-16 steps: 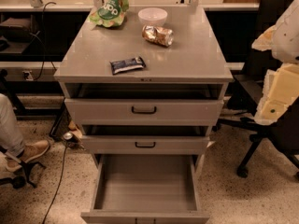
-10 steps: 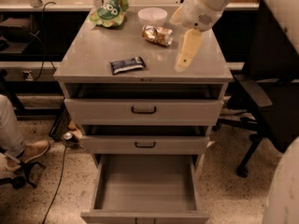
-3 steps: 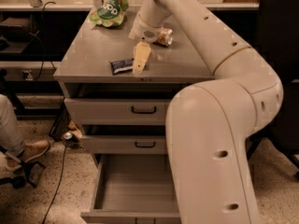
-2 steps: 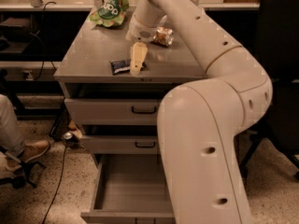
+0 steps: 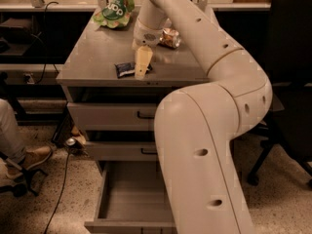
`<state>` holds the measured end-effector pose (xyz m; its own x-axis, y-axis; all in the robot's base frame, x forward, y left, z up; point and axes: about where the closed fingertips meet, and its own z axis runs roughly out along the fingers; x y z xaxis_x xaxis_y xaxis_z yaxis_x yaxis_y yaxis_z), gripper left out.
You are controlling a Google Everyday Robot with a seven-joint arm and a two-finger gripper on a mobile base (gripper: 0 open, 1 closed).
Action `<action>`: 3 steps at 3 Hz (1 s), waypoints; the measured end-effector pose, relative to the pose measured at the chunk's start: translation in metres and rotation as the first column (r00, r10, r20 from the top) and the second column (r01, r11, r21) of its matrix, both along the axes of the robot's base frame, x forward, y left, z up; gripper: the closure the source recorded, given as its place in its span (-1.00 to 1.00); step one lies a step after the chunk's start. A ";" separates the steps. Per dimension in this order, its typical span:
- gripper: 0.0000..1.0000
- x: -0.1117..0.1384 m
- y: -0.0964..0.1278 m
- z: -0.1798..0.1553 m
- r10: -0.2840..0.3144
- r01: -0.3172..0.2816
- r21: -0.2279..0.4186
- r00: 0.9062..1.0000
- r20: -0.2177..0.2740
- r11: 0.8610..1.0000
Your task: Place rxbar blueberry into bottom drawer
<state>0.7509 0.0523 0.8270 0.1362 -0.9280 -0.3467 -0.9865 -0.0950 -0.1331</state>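
rxbar blueberry (image 5: 125, 69) lies flat on the grey cabinet surface (image 5: 92, 52), upper centre of frame, near the front edge. Not in any drawer.

bottom drawer (image 5: 127, 199) pulled out wide, lower centre. The visible part shows only bare grey floor; its right part is hidden behind the arm.

Two shallower drawers above it: top drawer (image 5: 109, 116) and middle drawer (image 5: 117, 150), both with black handles. Insides not visible.

gripper (image 5: 141, 71) points down at the right end of the bar, tip at or on the wrapper; contact or a small gap, cannot tell. Jaws read as one cream wedge, so whether released or clenched cannot be told. Bar not lifted.

Arm (image 5: 209, 130) runs from the lower right foreground up and over to the upper centre.

Further back on the surface: green chip bag (image 5: 115, 9) at the upper left, gold foil packet (image 5: 169, 37) just right of the wrist.

Person's shoe (image 5: 31, 157) at the left edge on the floor, black chair (image 5: 292, 77) at the right edge.
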 end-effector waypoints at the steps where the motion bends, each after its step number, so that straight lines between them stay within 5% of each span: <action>1: -0.22 0.000 0.000 -0.004 -0.007 0.007 -0.008 1.000 -0.018 1.000; 3: 0.89 0.001 0.000 0.000 -0.012 0.012 -0.008 1.000 -0.025 1.000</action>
